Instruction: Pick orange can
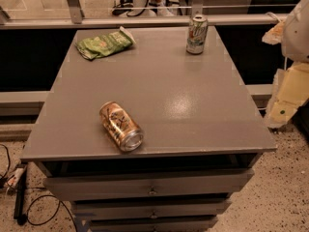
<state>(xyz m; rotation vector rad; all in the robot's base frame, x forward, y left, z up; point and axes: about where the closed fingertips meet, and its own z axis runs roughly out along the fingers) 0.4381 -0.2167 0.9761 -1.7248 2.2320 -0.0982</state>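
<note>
**A:** Since you have the better look, how does the orange can [120,125] appear?

**B:** Coppery orange, with a tan and dark branch-like pattern along its side and silver ends. It lies on its side, set at a slant, and the silver end nearer the camera points toward the front right.

**A:** And where is it?

**B:** On the grey surface [193,105], left of the middle and close to the front edge. Nothing touches it.

**A:** How many cans in all?

**B:** Two. The orange one, and one white-and-green can [196,34] standing upright near the far right corner, well apart from the first.

**A:** Anything else up there?

**B:** One crumpled green snack bag [104,43] near the far left corner. That makes three things on top. Below the top I count three drawers [149,190], stacked. On the floor at the left lie some dark cables [29,211].

**A:** What of the tool [295,30]?

**B:** It shows only as a pale bulk at the right edge of the view, off the surface's right side, far from the orange can. I cannot tell how far open it is, nor whether it has hold of anything.
</note>
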